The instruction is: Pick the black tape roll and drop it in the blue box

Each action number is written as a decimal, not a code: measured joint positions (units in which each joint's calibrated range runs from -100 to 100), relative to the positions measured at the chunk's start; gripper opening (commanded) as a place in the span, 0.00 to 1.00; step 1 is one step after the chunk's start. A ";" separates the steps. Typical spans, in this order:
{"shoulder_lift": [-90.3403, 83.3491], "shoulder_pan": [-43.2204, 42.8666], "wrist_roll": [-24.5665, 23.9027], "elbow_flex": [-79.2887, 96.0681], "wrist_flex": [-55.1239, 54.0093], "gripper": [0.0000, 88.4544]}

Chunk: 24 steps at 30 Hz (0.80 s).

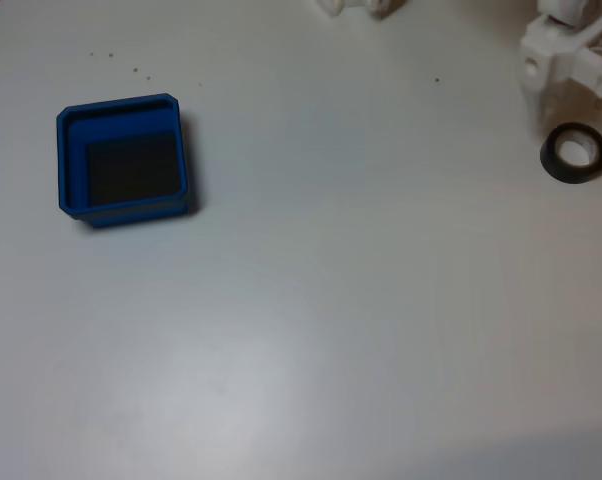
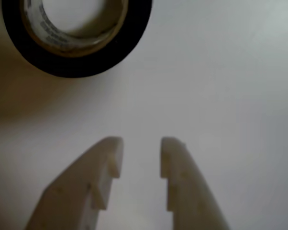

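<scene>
Black tape roll [image 2: 77,64] glossy ring, flat on table; gripper [image 2: 140,152] parted, empty

Wrist view: the black tape roll [image 2: 77,67] is cut by the top edge, so its upper arc and most of the core opening lie outside the picture; print on the pale inner core is too blurred to read. Both fingers [image 2: 182,182] of the claw [image 2: 141,143] run off the bottom edge. Fixed view: the white arm [image 1: 566,55] is cropped by the top and right edges. White shapes at the top edge [image 1: 356,6] are too cropped to identify. Dark specks [image 1: 136,70] on the worktop [image 1: 331,300] are too small to identify.
</scene>
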 measured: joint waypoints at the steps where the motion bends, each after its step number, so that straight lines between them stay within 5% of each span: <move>1: 1.02 0.00 -2.09 -1.43 0.00 0.02; 11: 1.78 0.00 -10.02 -5.29 0.00 0.07; 24: 9.57 0.00 -10.68 -6.19 0.00 0.31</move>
